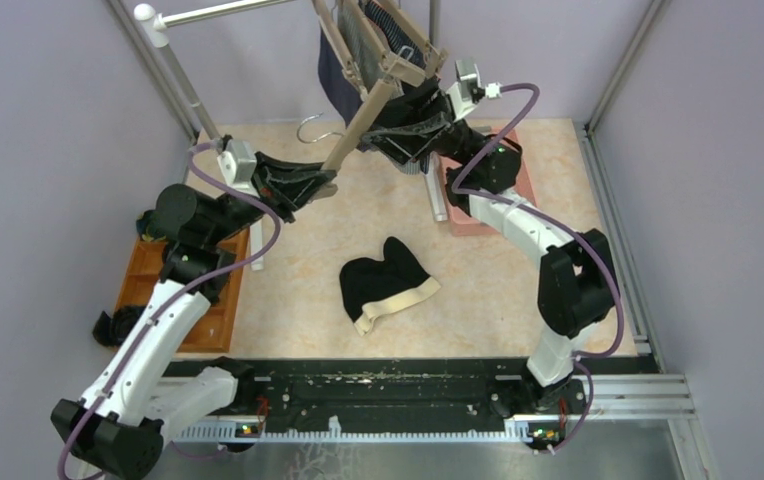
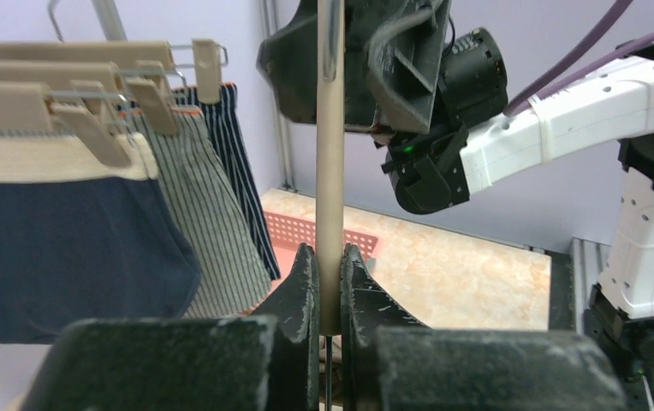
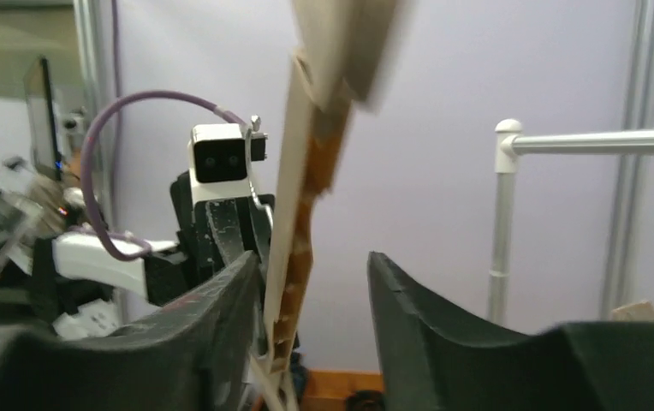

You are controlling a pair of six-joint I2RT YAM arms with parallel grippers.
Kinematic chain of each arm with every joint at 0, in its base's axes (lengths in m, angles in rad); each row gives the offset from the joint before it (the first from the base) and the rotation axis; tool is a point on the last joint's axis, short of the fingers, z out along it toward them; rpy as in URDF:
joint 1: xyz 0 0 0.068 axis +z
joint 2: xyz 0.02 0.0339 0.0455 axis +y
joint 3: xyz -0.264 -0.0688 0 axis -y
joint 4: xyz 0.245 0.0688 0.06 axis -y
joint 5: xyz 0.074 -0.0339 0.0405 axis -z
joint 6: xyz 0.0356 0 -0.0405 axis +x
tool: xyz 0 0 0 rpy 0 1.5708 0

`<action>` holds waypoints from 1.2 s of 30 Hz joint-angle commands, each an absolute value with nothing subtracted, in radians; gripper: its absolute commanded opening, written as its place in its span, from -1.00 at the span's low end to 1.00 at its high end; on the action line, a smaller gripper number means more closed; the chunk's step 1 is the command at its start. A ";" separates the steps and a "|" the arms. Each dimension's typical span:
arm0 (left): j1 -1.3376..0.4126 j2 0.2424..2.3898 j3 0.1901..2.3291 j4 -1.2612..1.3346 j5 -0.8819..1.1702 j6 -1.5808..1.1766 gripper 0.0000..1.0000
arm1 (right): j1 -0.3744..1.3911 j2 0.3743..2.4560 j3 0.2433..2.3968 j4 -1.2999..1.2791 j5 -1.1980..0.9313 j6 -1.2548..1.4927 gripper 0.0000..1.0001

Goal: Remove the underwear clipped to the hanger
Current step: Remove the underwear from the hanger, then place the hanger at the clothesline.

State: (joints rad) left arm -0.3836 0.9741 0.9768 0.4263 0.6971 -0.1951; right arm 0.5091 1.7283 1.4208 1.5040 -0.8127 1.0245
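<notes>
The left pincer (image 2: 329, 257) is squeezed shut on the hanger (image 2: 330, 163). The right pincer (image 3: 315, 274) is open around it, higher up. Black underwear (image 1: 383, 280) lies on the table (image 1: 478, 290) below both. Clipped underwear (image 2: 67, 248) hangs beside the left pincer.

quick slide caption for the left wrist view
Left gripper shut on a wooden hanger; three clipped underwear hang beside it.
</notes>
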 commanded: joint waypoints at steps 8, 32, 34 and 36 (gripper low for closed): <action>-0.384 0.878 1.108 0.272 0.575 -0.115 -1.00 | 0.500 1.699 1.398 1.374 -0.831 0.911 0.87; -0.385 0.841 1.398 -0.606 -0.191 -0.220 -1.00 | 0.415 1.451 1.344 0.766 -0.784 0.394 0.95; -0.385 0.868 1.427 -0.693 -0.214 -0.239 -1.00 | 0.402 1.451 1.353 0.770 -0.773 0.396 0.95; -0.385 0.880 1.435 -0.711 -0.208 -0.239 -1.00 | 0.391 1.453 1.357 0.788 -0.772 0.406 0.96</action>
